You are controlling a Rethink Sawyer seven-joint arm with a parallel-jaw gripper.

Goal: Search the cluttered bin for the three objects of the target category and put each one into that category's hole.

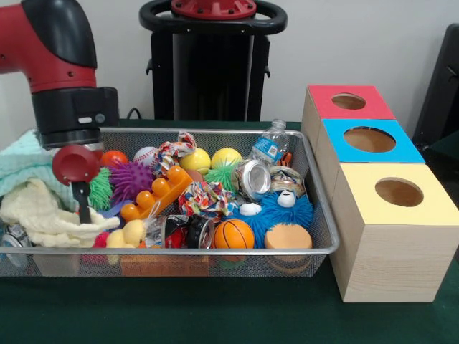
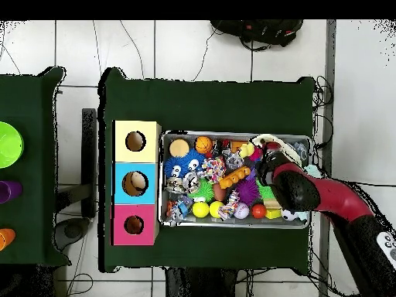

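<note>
At the near rim of the silver wire-mesh bin point(image 1: 315, 247), an orange miniature basketball point(image 1: 234, 233) is lying beside a flat peach-coloured foam disc point(image 1: 287, 236), with a fuzzy blue monster toy with bulging white eyes point(image 1: 276, 211) sitting just behind them. Toward the middle, an orange plastic block with round studs point(image 1: 154, 192) is resting against a purple spiky rubber ball point(image 1: 131, 179), and a shiny metal can point(image 1: 252, 178) is lying on its side. Two yellow balls point(image 1: 195, 160) and a small clear plastic water bottle point(image 1: 270, 145) are lining the far wall. The target category is not stated and cannot be judged from the scene; candidates are lying scattered through the bin. The red and black arm's gripper point(image 1: 77, 172) is hanging over the bin's end furthest from the boxes, above crumpled cream cloth point(image 1: 39, 211); whether its pincer is released or clenched cannot be told, and nothing is visibly held. The yellow-topped wooden box point(image 1: 391, 229), blue-topped box point(image 1: 369, 140) and red-topped box point(image 1: 349, 102), each with a round hole, are standing just beside the bin's opposite end. Risk assessment: a descent here is likely to snag cloth rather than a target, and packed neighbours could be dragged out together.
</note>
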